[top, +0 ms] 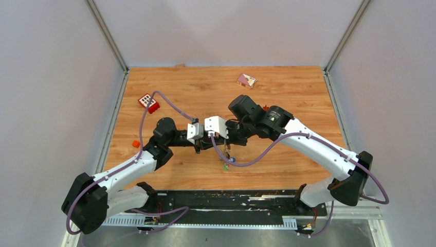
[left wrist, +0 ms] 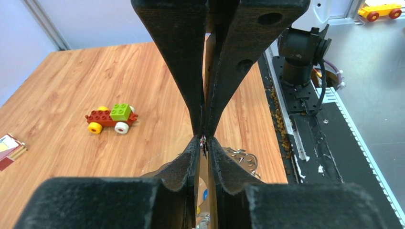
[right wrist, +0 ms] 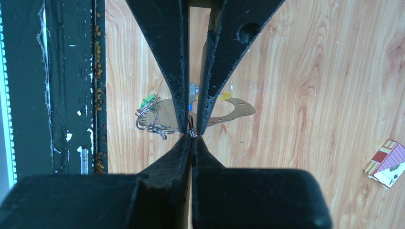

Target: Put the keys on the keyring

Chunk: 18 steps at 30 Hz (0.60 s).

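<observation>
Where the tips of the left gripper (left wrist: 204, 144) meet those of the right gripper (right wrist: 191, 135), a thin dark sliver (left wrist: 204, 141) sits, too small to name. The keyring (left wrist: 242, 160) shows only a few loops right of the jaws, the rest behind them. Of the keys (right wrist: 149, 99), only coloured scraps show beside the jaws. Far left of the jaws, the picture's edge cuts a card box (left wrist: 8, 150).

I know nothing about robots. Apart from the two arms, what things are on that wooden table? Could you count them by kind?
Card box: 1
Red block with white squares: 1
Toy brick car: 1
Small orange piece: 1
Keyring with keys: 1 bunch, keys too small to count
Total: 5
</observation>
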{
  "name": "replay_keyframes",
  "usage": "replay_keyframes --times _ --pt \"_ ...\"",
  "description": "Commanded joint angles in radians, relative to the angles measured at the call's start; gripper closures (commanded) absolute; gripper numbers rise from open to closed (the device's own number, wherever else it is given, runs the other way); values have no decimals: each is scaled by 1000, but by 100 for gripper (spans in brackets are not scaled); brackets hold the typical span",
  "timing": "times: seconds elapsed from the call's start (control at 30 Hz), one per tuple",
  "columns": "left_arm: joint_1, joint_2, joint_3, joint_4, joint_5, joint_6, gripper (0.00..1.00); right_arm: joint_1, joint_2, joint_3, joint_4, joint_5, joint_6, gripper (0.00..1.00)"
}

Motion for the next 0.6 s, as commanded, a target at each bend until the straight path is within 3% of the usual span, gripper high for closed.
replay_keyframes --times 0.0,0.33,0.57 --pt "-7 6 21 14 17 6 84 6 -19 34 45 0 17 100" --pt "-9 8 18 5 16 12 84 6 -20 40 45 3 21 100" --pt "-10 5 20 11 16 7 92 6 -20 27 52 1 20 100"
